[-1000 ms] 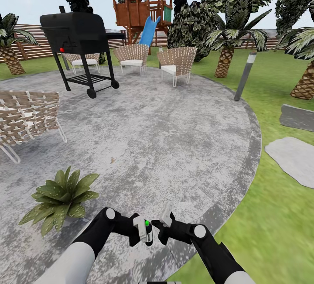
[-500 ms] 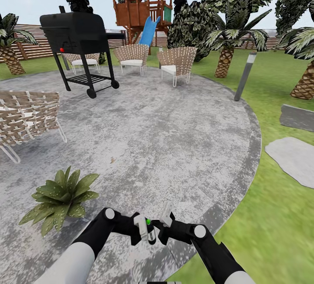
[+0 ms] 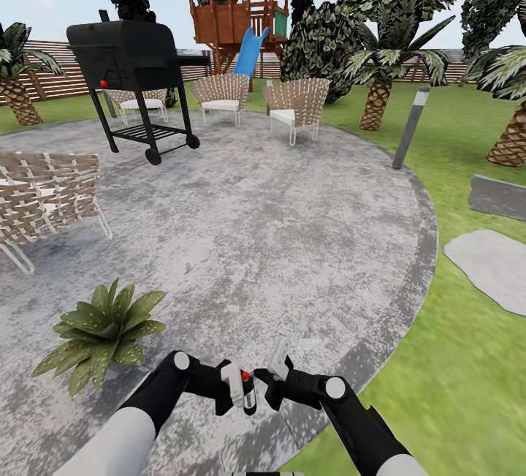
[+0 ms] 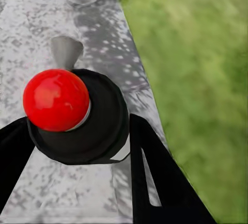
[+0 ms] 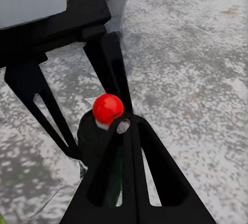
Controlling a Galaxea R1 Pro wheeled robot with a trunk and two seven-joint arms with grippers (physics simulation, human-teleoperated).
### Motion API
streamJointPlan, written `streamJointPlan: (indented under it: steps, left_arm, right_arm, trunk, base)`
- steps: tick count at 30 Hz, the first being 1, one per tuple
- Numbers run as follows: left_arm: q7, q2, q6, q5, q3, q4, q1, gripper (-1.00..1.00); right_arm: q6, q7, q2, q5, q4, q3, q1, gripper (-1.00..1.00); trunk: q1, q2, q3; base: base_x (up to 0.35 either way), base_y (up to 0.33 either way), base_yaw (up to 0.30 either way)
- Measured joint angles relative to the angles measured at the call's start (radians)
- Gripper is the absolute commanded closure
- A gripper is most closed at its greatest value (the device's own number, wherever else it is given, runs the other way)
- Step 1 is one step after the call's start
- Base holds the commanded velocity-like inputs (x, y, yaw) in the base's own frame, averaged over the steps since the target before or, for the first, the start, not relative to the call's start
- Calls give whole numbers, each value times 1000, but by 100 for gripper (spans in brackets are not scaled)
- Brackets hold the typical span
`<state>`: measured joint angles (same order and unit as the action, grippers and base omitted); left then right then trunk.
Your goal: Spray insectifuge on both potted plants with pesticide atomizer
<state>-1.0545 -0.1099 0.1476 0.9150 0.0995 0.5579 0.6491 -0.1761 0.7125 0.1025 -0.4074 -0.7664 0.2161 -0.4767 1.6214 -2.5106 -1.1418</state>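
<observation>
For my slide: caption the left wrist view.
Left hand gripping the dark pesticide atomizer, red-tipped, above the patio edge.

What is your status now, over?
Left gripper shut on pesticide atomizer. Right gripper shut, tips at its head. Potted plant beside left arm. No obstacle seen.

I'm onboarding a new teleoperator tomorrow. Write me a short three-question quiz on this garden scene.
1. True or false: the potted plant stands on the grass.
2. The small ball on top of the atomizer is: A red, B green, C blue.
3. Which gripper holds the atomizer?

Key:
1. False; it stands on the stone patio.
2. A.
3. The left gripper; the right gripper sits close beside it.
</observation>
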Motion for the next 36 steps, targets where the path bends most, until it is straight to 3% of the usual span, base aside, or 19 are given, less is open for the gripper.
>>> streamJointPlan:
  steps: [3,4,7,11,13,15,18,19,21,23,24,26,27,28,29,30,32,35,36]
  left_arm:
    - [3,43,0,28,-1,0,-7,100]
    - [5,61,0,34,-1,0,-9,100]
    - [7,94,4,38,-1,0,-13,100]
    - [13,117,14,37,3,-20,-14,100]
    - [51,123,16,28,11,-32,-14,100]
    - [116,125,16,15,18,-42,-15,100]
    - [304,119,17,-28,41,-104,-15,100]
    - [386,116,18,-51,46,-140,-15,100]
    - [496,112,20,-90,50,-193,-15,100]
    - [626,110,22,-154,52,-249,-15,100]
    - [691,109,30,-202,53,-271,-15,100]
    - [761,109,54,-277,53,-297,-16,100]
    - [802,109,80,-334,53,-313,-19,100]
    - [829,109,96,-369,53,-322,-26,100]
    - [855,109,109,-399,53,-329,-38,100]
    - [882,109,120,-424,53,-334,-53,100]
    - [955,109,136,-466,53,-342,-89,100]
    - [1019,110,153,-498,53,-360,-129,100]
    - [1029,113,155,-507,54,-364,-144,100]
  right_arm:
    - [0,0,0,-1,0,0,0,100]
    - [0,0,0,-1,0,0,0,-100]
    - [0,0,-3,-1,1,0,0,-100]
    - [0,-4,-8,-2,14,0,0,-100]
    - [-1,-7,-16,-2,55,-3,0,-100]
    - [-4,-17,-36,-2,98,-6,0,-100]
    - [-7,-117,-108,0,174,-10,1,-100]
    - [-9,-164,-134,2,212,-10,1,-100]
    - [-15,-214,-159,5,273,-11,2,-100]
    - [-46,-264,-187,8,356,-10,2,-100]
    - [-79,-299,-203,9,408,-10,2,-100]
    - [-131,-364,-215,14,483,-9,2,-100]
    - [-165,-428,-219,21,541,-12,3,-100]
    - [-184,-481,-219,31,582,-17,3,-100]
    - [-200,-537,-220,46,617,-21,3,-100]
    - [-222,-620,-221,90,661,-18,4,-100]
    - [-247,-715,-222,167,703,-16,5,-100]
    - [-266,-807,-223,317,728,-20,7,-100]
    - [-270,-829,-223,385,732,-23,7,-100]
  trunk:
    - [0,0,0]
    - [0,0,0]
    - [0,0,0]
    - [0,0,0]
    - [0,0,0]
    - [0,0,0]
    - [0,0,0]
    - [0,0,0]
    - [0,0,0]
    - [0,0,0]
    - [0,0,0]
    - [0,0,0]
    - [0,0,0]
    - [0,0,0]
    - [0,0,0]
    - [0,0,0]
    - [0,0,0]
    - [0,0,0]
    - [0,0,0]
  base:
    - [0,0,0]
    - [0,0,0]
    - [0,0,0]
    - [0,0,0]
    - [0,0,0]
    - [0,0,0]
    - [0,0,0]
    - [0,0,0]
    - [0,0,0]
    - [0,0,0]
    - [0,0,0]
    - [0,0,0]
    - [0,0,0]
    - [0,0,0]
    - [0,0,0]
    - [0,0,0]
    - [0,0,0]
    - [0,0,0]
    - [0,0,0]
